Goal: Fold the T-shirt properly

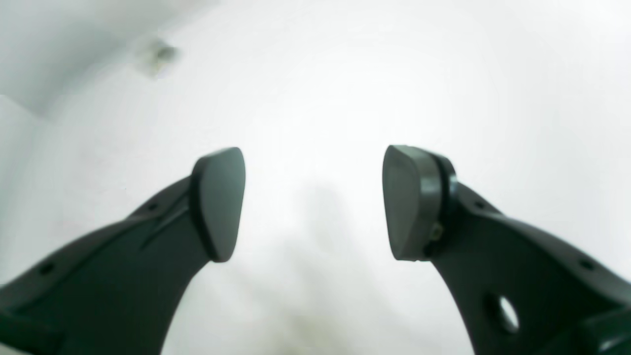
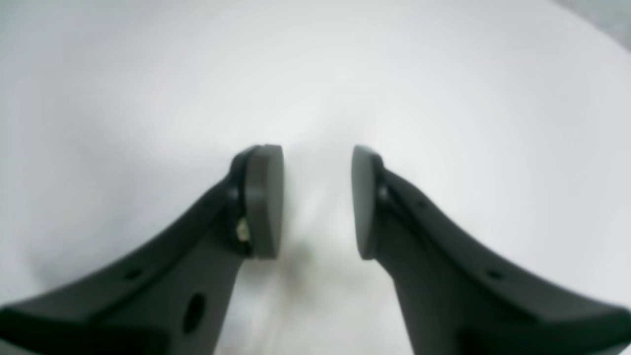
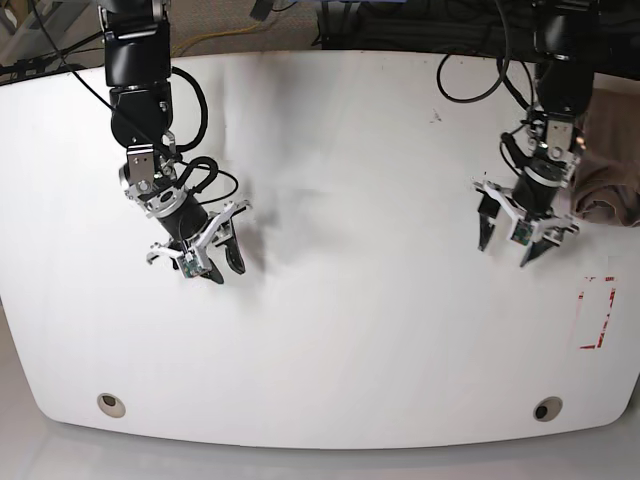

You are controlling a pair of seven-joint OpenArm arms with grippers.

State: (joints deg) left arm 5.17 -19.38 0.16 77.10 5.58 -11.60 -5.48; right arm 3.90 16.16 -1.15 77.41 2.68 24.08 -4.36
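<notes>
The T-shirt (image 3: 610, 165) lies bunched in a mauve-brown heap at the table's right edge, partly cut off by the frame; neither wrist view shows it. My left gripper (image 3: 507, 248) hangs just left of the heap, apart from it. Seen from the left wrist, this left gripper (image 1: 314, 202) is wide open over bare white table with nothing between its pads. My right gripper (image 3: 222, 270) hovers over the left half of the table, far from the shirt. The right wrist view shows this right gripper (image 2: 318, 202) open with a narrower gap and nothing in it.
The white table (image 3: 350, 250) has a curved front edge with two round holes (image 3: 112, 404) (image 3: 546, 409). Red tape marks (image 3: 595, 312) sit near the right edge. A small dark speck (image 3: 436, 117) lies toward the back. Cables (image 3: 400, 30) run behind the table.
</notes>
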